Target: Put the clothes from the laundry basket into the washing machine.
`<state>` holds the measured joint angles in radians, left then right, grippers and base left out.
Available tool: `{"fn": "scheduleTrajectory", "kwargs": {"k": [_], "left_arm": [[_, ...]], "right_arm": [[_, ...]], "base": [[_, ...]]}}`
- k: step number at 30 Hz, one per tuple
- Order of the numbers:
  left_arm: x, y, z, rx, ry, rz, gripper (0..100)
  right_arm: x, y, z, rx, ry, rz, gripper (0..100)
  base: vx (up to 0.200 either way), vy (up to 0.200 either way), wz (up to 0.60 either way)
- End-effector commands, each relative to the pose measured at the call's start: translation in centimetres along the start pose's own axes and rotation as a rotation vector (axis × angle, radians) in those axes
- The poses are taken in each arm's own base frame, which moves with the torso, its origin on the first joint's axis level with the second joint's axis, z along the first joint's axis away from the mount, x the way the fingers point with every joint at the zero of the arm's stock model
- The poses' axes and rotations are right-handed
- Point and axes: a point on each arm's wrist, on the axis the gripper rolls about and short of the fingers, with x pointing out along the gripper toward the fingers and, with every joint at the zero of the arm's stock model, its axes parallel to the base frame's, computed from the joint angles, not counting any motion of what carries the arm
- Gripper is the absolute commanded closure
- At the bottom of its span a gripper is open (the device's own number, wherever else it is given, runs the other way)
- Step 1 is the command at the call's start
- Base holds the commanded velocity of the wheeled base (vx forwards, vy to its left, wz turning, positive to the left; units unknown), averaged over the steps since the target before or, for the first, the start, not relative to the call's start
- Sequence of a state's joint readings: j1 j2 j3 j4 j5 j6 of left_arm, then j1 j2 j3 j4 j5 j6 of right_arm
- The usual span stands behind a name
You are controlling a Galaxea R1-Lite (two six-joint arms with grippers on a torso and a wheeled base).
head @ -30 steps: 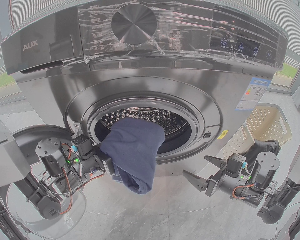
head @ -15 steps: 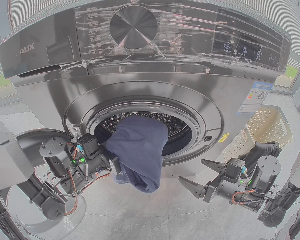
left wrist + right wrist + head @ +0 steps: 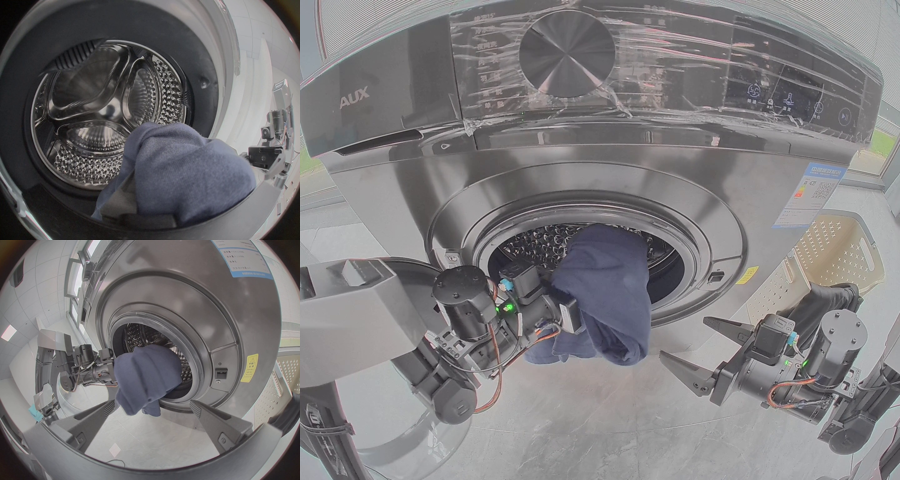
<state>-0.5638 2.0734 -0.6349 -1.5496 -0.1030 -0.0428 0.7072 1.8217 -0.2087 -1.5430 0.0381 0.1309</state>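
Note:
A navy garment [image 3: 609,287] hangs over my left gripper [image 3: 592,299] at the mouth of the washing machine [image 3: 700,250]. Its top lies inside the door ring and its lower fold dangles outside. The gripper is shut on the garment, which covers its fingers. In the left wrist view the garment [image 3: 187,168] sits just before the steel drum [image 3: 93,109], which holds no clothes. My right gripper [image 3: 684,340] hangs open and holds nothing, low in front of the machine, to the right of the opening. The beige laundry basket [image 3: 844,250] stands at the right with a dark garment [image 3: 825,300] over its rim.
The machine's round door [image 3: 419,265] stands swung open at the left, behind my left arm. Bare grey floor [image 3: 612,425] lies below both arms. The basket [image 3: 281,387] stands close beside the machine's right front corner.
My left arm has moved right and up toward the drum with the navy garment, so more of the cloth now lies in the opening. The right gripper has hardly moved.

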Motion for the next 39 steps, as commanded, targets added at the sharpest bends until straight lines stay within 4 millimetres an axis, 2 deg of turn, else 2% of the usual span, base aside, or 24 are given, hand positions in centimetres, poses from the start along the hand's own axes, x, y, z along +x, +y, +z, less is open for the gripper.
{"fn": "scheduleTrajectory", "kwargs": {"k": [1,6,11,16,26,32,36,39], "left_arm": [[3.5,0.5,-1.6,-0.01,-0.035,0.005,100],[5.8,0.9,-3.2,-0.021,-0.053,0.01,100],[7.5,1.1,-3.9,-0.035,-0.061,0.012,100],[9.1,2.4,-3.3,-0.063,-0.042,0.038,100],[13.7,4.1,-2.8,-0.065,-0.042,0.113,100],[15.3,5.6,-2.5,-0.061,-0.058,0.151,100],[16.5,7.0,-1.2,-0.067,-0.106,0.24,100],[16.9,7.3,-0.2,-0.094,-0.139,0.291,100]], "right_arm": [[0.0,0.1,-0.1,0.001,0.006,0.004,0],[0.0,0.2,-0.1,0.001,0.007,0.01,0],[0.1,0.2,-0.2,0.001,0.01,0.01,0],[0.2,0.2,-0.4,0.001,0.017,0.009,0],[0.2,0.2,-0.4,0.001,0.017,0.009,0],[0.1,0.2,-0.5,0.001,0.022,0.01,0],[0.1,0.2,-0.5,0.002,0.022,0.011,0],[0.2,0.2,-0.5,0.001,0.021,0.011,0]], "base": [[0.0,0.0,0.0],[0.0,0.0,0.0],[0.0,0.0,0.0],[0.0,0.0,0.0],[0.0,0.0,0.0],[0.0,0.0,0.0],[0.0,0.0,0.0],[0.0,0.0,0.0]]}}
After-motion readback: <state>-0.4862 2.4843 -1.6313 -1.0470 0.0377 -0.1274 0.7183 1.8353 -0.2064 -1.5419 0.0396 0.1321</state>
